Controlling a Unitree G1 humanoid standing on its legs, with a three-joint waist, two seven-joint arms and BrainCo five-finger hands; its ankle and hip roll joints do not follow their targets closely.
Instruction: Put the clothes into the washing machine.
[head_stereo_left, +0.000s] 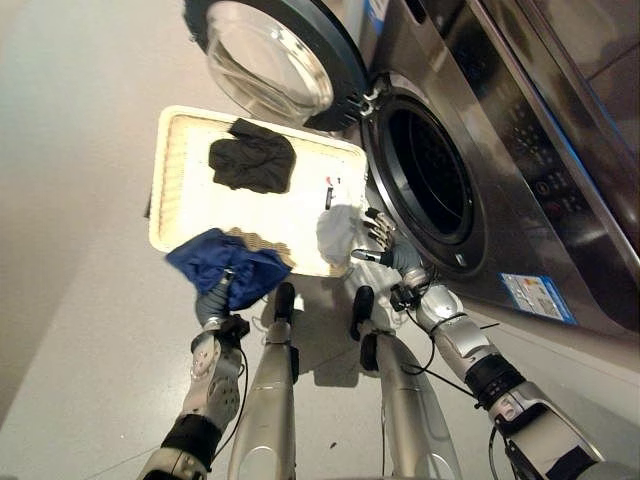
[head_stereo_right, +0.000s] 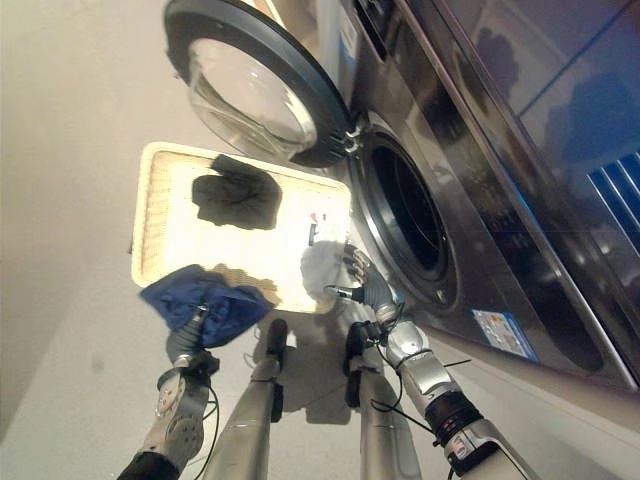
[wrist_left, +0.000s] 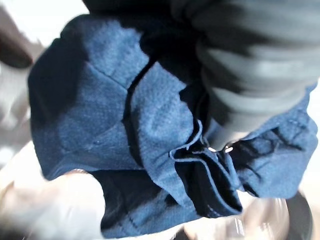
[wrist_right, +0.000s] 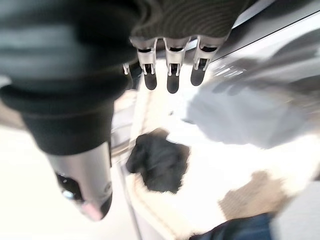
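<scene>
Hanging from the left hand (head_stereo_left: 222, 296), a blue garment (head_stereo_left: 228, 263) droops over the near left corner of the cream laundry basket (head_stereo_left: 180, 180); the fingers are buried in the folds, so I cannot tell how they are set, though in the left wrist view the cloth (wrist_left: 125, 130) bunches tightly about the wrist cover. Further in, a black garment (head_stereo_left: 252, 160) lies crumpled on the basket floor, near the far rim and well apart from both hands. Toward the basket's right edge a white garment (head_stereo_left: 338, 232) rests against the wall, just beside the right hand (head_stereo_left: 380, 240), whose fingers (wrist_right: 171, 75) reach out straight and relaxed, holding nothing. Right of that stands the washing machine (head_stereo_left: 520, 150), its round glass door (head_stereo_left: 275, 60) swung open above the basket and the dark drum opening (head_stereo_left: 430, 180) facing the hands. No garment appears to be in the drum yet, as far as its dark interior shows. The blue piece has the whole basket to cross, and since much of it dangles loose, a trailing fold could snag on the basket rim or on the door seal, or slip free onto the grey floor (head_stereo_left: 70, 330) short of the drum.
</scene>
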